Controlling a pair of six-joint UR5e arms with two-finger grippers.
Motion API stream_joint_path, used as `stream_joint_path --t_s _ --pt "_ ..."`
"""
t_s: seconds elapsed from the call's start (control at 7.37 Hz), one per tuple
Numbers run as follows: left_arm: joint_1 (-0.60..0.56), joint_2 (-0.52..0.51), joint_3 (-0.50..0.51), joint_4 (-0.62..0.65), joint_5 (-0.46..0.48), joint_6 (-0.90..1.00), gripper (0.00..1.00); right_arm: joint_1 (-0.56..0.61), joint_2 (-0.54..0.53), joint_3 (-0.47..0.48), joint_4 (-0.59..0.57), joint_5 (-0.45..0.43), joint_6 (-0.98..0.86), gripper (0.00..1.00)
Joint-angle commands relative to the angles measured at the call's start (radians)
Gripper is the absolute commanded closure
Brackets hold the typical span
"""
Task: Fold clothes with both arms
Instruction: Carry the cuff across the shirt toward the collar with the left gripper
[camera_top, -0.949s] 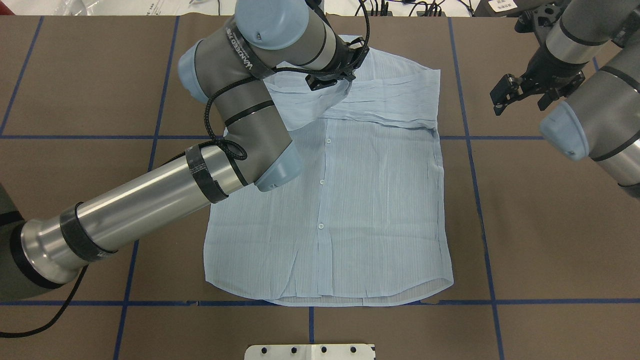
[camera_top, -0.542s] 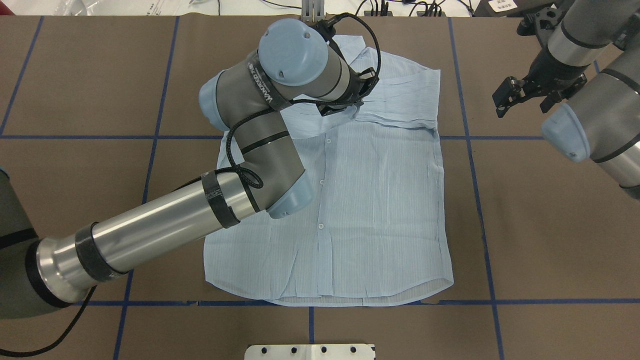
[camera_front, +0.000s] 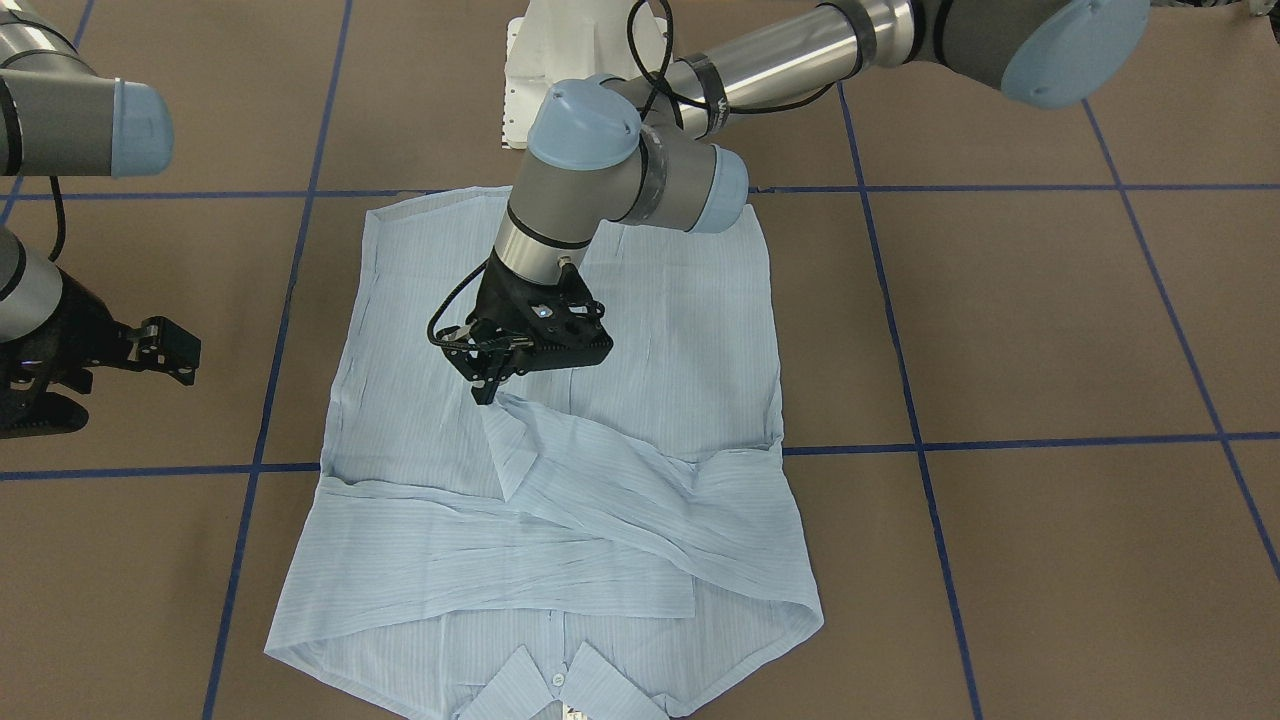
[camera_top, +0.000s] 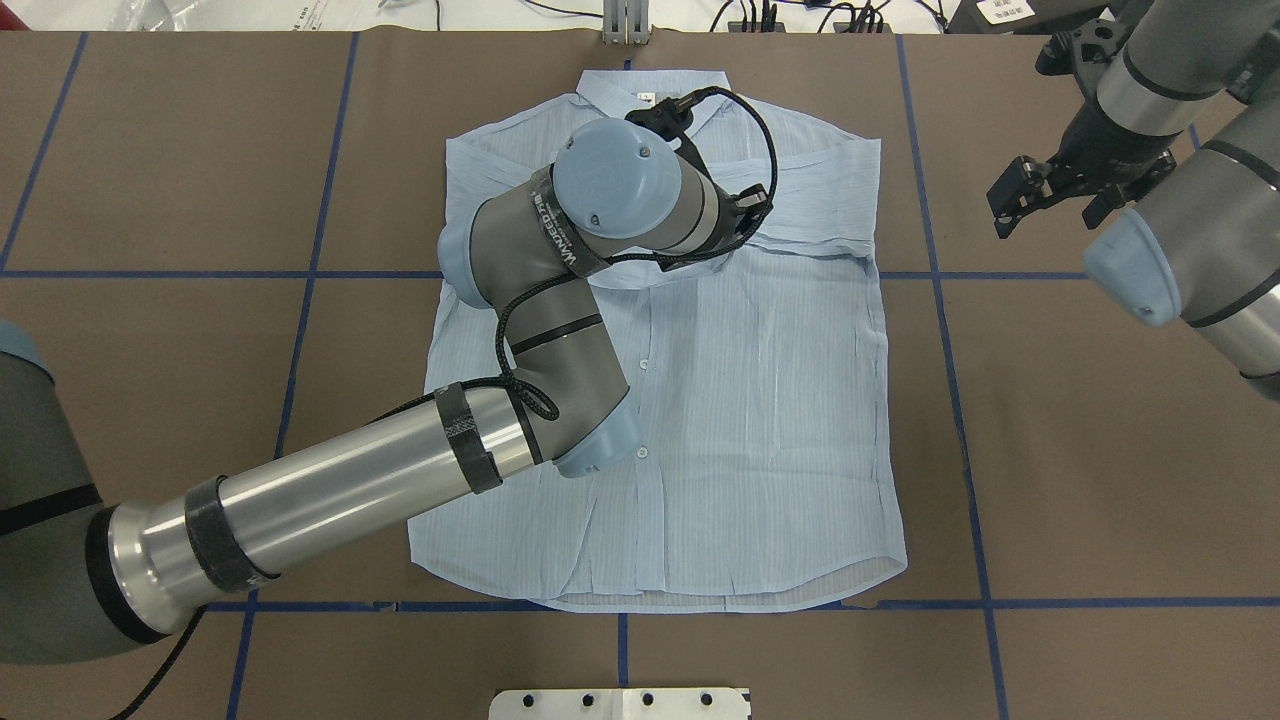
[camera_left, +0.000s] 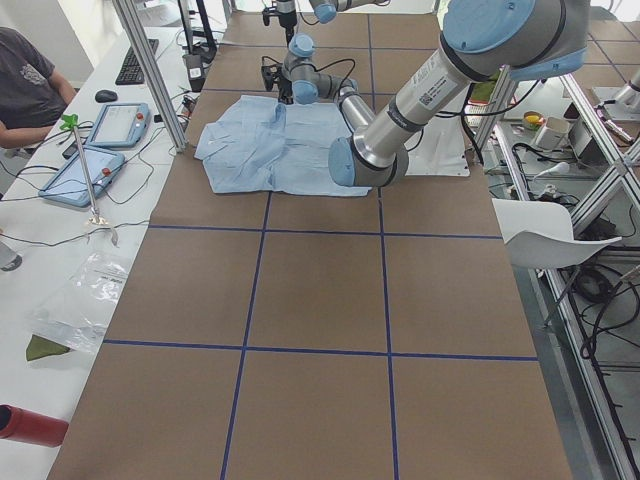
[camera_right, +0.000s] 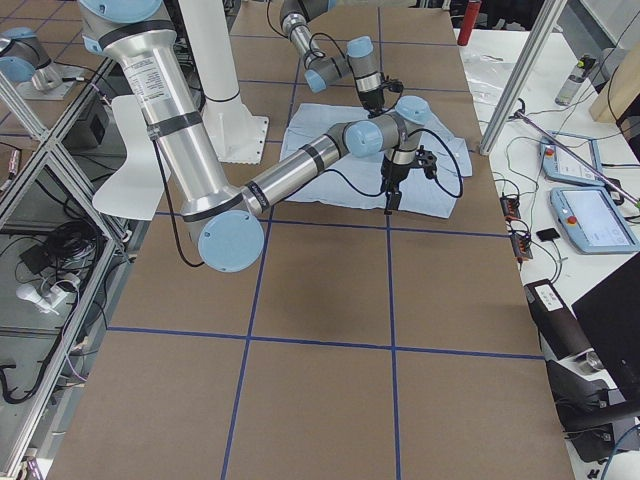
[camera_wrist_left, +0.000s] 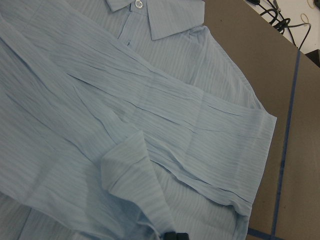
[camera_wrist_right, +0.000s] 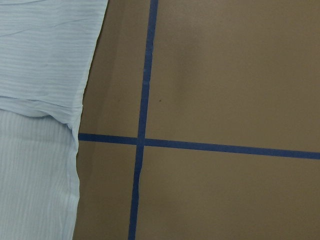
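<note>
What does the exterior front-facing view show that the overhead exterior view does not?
Only front-facing: the jaws of the left arm, closed on the end of the sleeve folded across the chest of the shirt. Only overhead: the top edge of the collar and the whole hem; there the wrist of the left arm hides its jaws. Both: the right arm with open jaws, off the shirt, over the brown table.
</note>
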Motion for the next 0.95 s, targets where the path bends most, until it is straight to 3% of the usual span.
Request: stream_joint_path --t_s 0.0,0.27,0.41,0.54,0.81 --pt "0.002 -0.011 0.056 -0.061 0.042 0.0 1.0 0.0 0.0 0.0 0.0 0.0 0.001 0.0" --pt "0.036 -0.085 0.15 -0.089 0.049 -0.001 1.0 0.002 0.0 -0.002 0.0 0.0 -0.001 0.0" --pt "0.075 -0.09 0.149 -0.133 0.112 0.003 0.01 0.002 0.001 -0.003 0.0 0.0 0.001 0.0" --pt "0.092 -0.09 0.135 -0.162 0.183 0.069 0.0 0.002 0.009 0.0 0.0 0.001 0.007 0.0" --pt "0.091 -0.045 0.12 -0.172 0.188 0.124 0.0 0.002 0.014 0.003 0.0 0.001 0.007 0.0"
